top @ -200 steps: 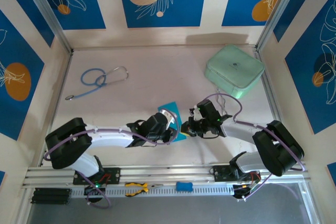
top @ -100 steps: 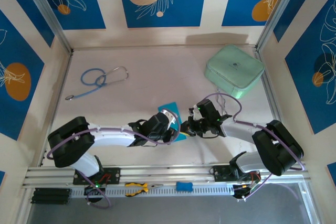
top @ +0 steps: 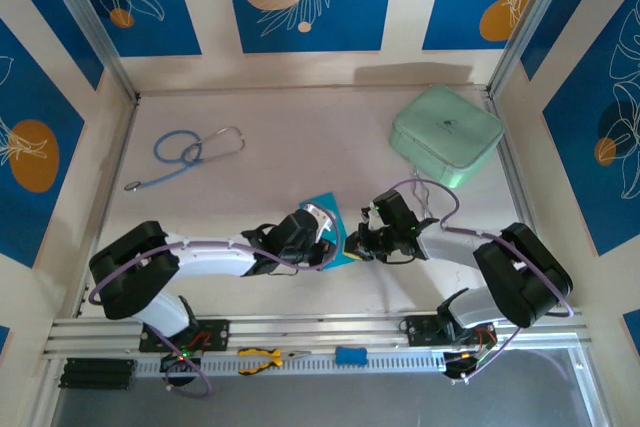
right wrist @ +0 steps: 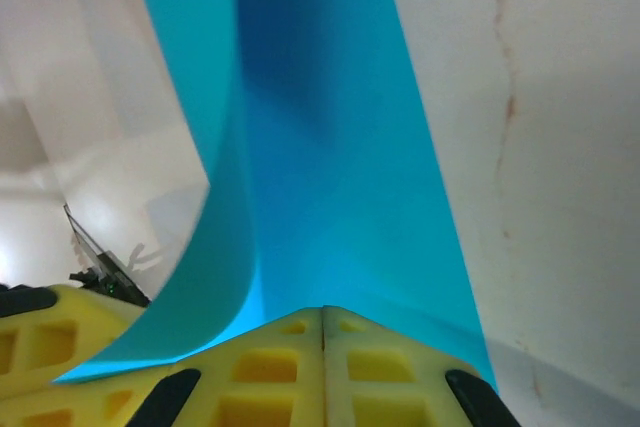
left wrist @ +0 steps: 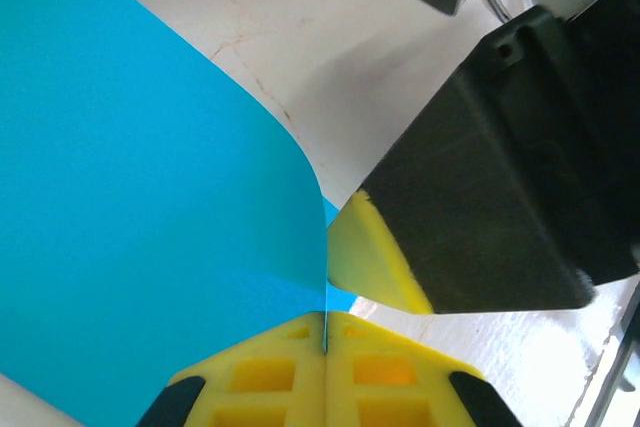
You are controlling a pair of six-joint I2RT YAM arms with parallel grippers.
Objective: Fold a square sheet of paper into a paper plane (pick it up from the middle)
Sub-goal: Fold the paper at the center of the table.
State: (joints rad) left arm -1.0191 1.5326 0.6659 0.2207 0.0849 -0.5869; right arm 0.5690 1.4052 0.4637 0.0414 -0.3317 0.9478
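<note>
- Here, the left gripper (left wrist: pixel 325 325) has its yellow fingers pressed together on an edge of the square sheet of paper (left wrist: pixel 150 197), pinching it.
- The right gripper (right wrist: pixel 322 315) has its closed fingers against the same sheet, which curls upward past its fingers.
- The two grippers meet almost tip to tip around the middle of the bench (top: pixel 280 127), slightly toward its near edge.
- A mint-green case (top: pixel 446 134) sits by the far right corner, and a stethoscope (top: pixel 190 152) lies toward the far left.
</note>
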